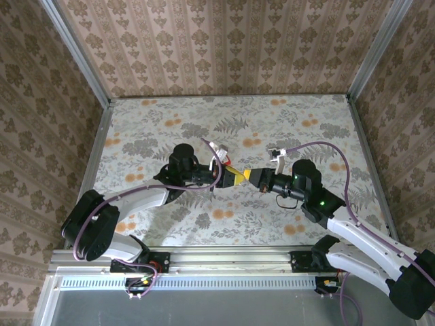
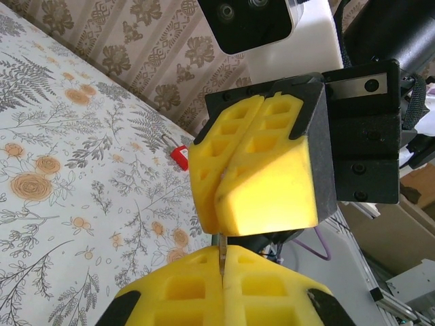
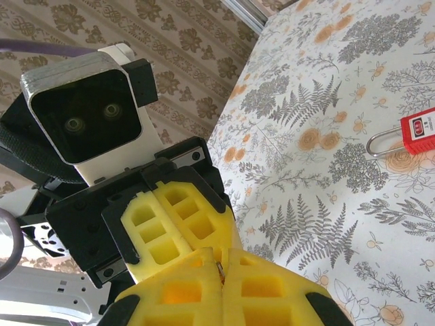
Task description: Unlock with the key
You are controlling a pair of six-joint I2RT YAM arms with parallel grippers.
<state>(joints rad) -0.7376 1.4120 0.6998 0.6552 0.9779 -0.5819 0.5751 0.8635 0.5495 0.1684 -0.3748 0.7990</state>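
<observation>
My two grippers meet tip to tip above the middle of the table. A thin metal key (image 2: 221,252) runs between them. The left gripper (image 2: 222,257) is shut on it, the blade pinched in the seam of its yellow pads. The right gripper (image 3: 222,263) also has its pads closed round a small metal end of the key (image 3: 220,269), with only a hairline slit at the tips. From above, the left gripper (image 1: 234,178) and right gripper (image 1: 253,176) touch noses. A red padlock (image 3: 418,132) with a steel shackle lies flat on the table, apart from both grippers.
The table (image 1: 299,217) has a floral cloth and is walled in by patterned panels on three sides. Purple cables loop over both arms. The red padlock (image 2: 180,157) lies just beyond the grippers, toward the far wall.
</observation>
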